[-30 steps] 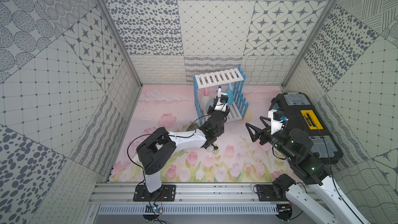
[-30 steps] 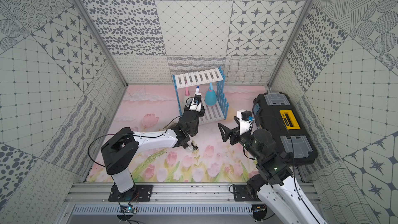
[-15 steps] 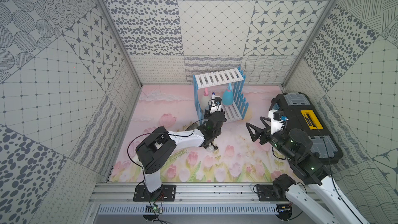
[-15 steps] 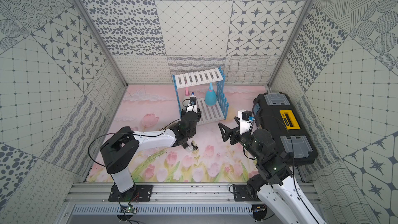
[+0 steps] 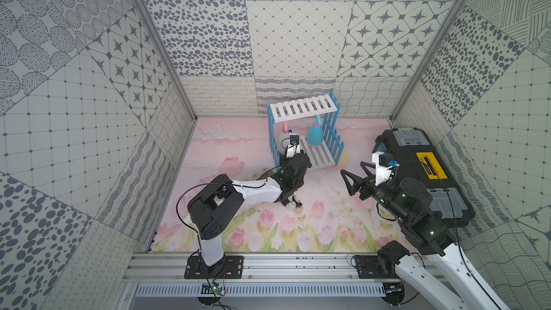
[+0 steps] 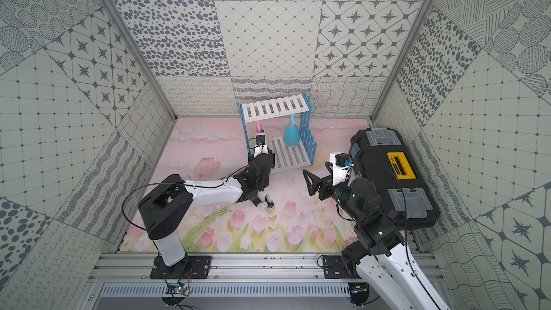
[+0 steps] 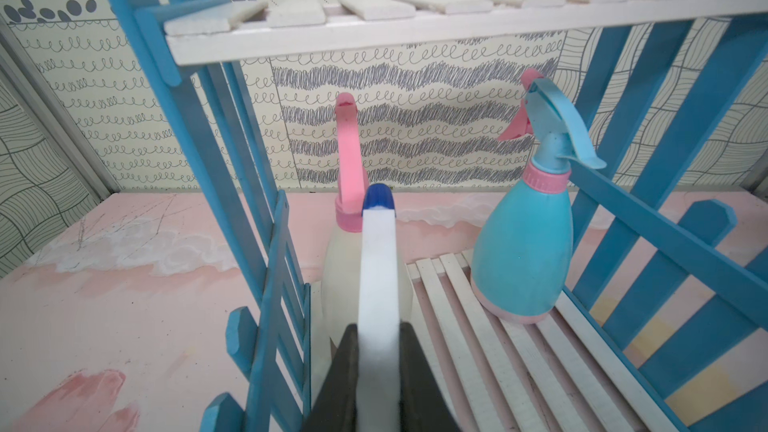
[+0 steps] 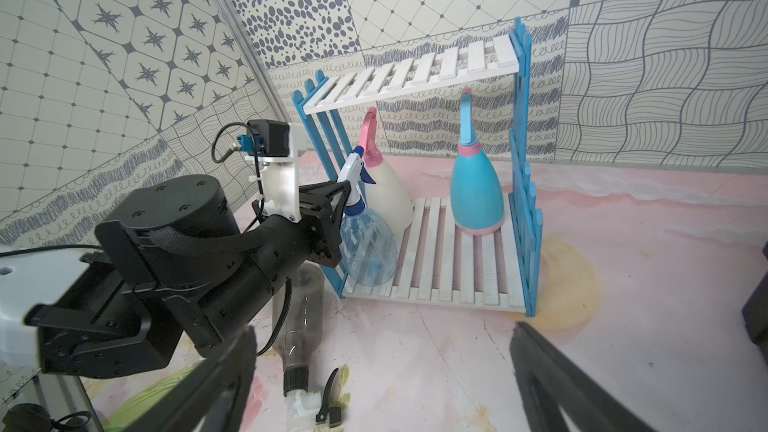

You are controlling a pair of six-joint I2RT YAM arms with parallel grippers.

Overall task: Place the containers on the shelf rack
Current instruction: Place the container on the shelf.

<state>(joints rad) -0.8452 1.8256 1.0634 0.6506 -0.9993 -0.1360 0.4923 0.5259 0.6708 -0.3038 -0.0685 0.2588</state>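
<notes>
Two containers already stand upright on the lower tier of the shelf rack (image 8: 415,72): the light-blue bottle (image 8: 476,193) near its far side panel and the milky white bottle (image 8: 390,197) at the back of the other side. The left hand (image 8: 341,198) is pinching the spray head of the clear bluish bottle (image 8: 368,247). It holds the bottle upright at the lower tier's front corner, just in front of the white one. Whether its base rests on the slats cannot be told. The smoky dark-grey bottle (image 8: 301,317) lies on its side on the worktop (image 5: 232,144) beside the left arm, so it is probably the last to go. The right hand (image 5: 351,167) is spread and empty above the worktop.
</notes>
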